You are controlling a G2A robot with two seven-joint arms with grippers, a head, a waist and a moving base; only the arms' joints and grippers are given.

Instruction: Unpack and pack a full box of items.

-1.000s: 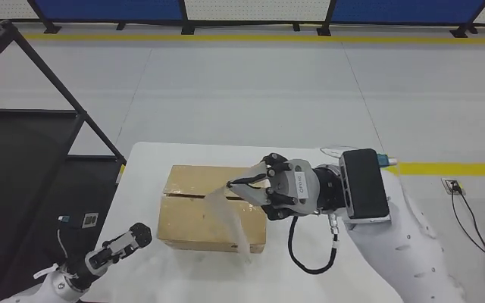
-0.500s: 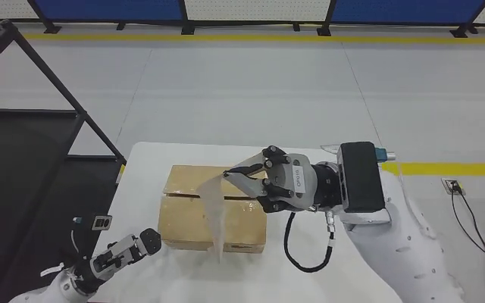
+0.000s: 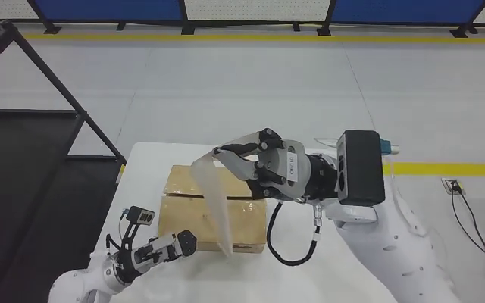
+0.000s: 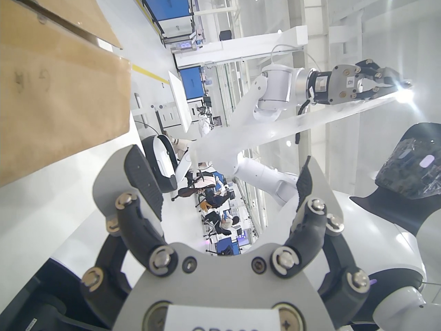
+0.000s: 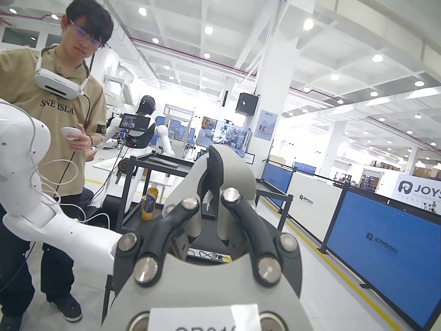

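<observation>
Your right gripper [image 3: 229, 159] has its jaws pinched together on the upper end of the tape [image 3: 213, 203], held up above the box [image 3: 182, 206] near its far edge. In the right wrist view the two pads sit pressed close, with no gap to speak of.

Your left gripper [image 3: 186, 242] has its jaws spread wide with nothing between them. It sits low over the table [image 3: 144, 163], just beside the box's near face and towards its left end.

The tape is what the next move turns on. Its long axis runs from the right jaws down and towards you, slanting across the top of the box to the near edge, where its lower end hangs free in the air, clear of the box. From the left jaws, the lower end lies just to their right and slightly below; in the left wrist view the strip [image 4: 310, 122] stretches taut-looking across towards the right gripper [image 4: 396, 82].

The box sits mid-table with its flaps closed and the seam showing. The left arm is the nearer one to the strip's low end, so I'd judge it better placed to steady the box or catch that end while the right draws the tape away.
</observation>
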